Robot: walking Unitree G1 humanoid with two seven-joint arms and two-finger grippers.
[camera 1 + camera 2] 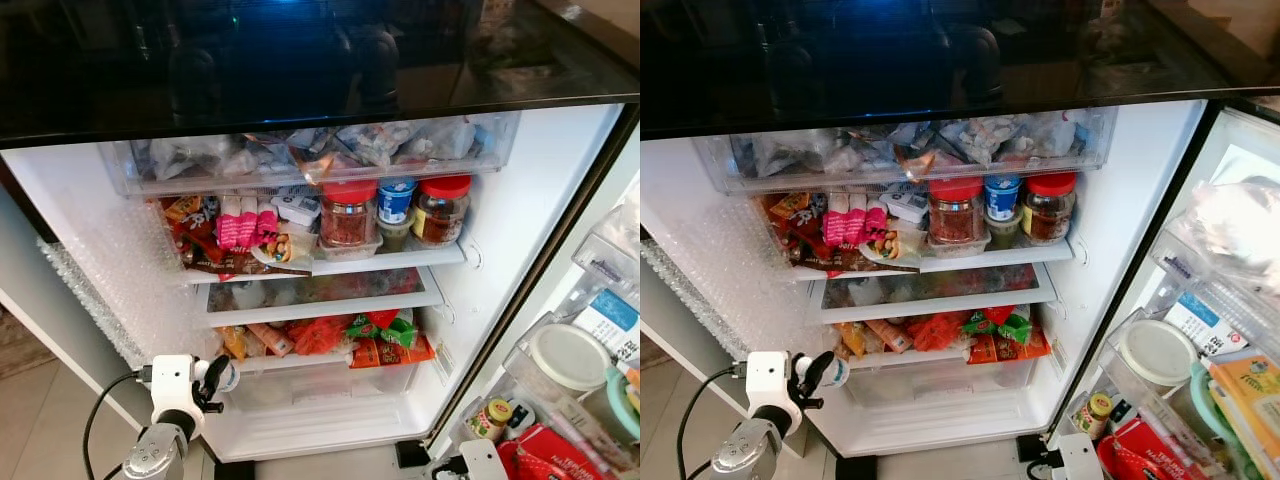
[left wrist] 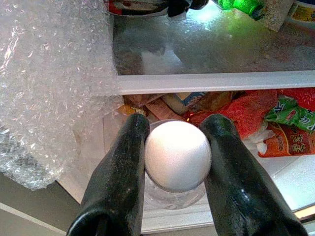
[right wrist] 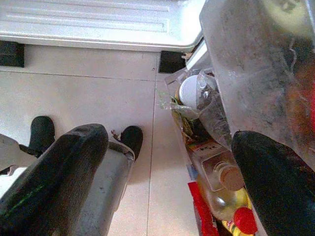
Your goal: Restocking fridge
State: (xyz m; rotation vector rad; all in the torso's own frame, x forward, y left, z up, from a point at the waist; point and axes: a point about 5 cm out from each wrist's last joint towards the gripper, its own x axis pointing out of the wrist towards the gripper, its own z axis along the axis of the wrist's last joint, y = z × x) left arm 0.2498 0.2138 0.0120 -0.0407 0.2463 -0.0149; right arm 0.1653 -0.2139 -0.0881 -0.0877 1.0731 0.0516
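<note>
Bubble wrap (image 2: 49, 88) by L gripper (image 2: 174, 147), white-lidded jar (image 2: 177, 156) clamped, fridge (image 1: 520, 200) shelves packed

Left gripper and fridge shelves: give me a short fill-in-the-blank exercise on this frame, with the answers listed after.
1. The left gripper is shut on a clear container with a ____ lid.
2. The two jars on the upper shelf have ____ lids.
3. The fridge's left inner wall is lined with ____ wrap.
4. The right gripper hangs over the tiled floor with its fingers ____.

Missing words: white; red; bubble; open
</note>
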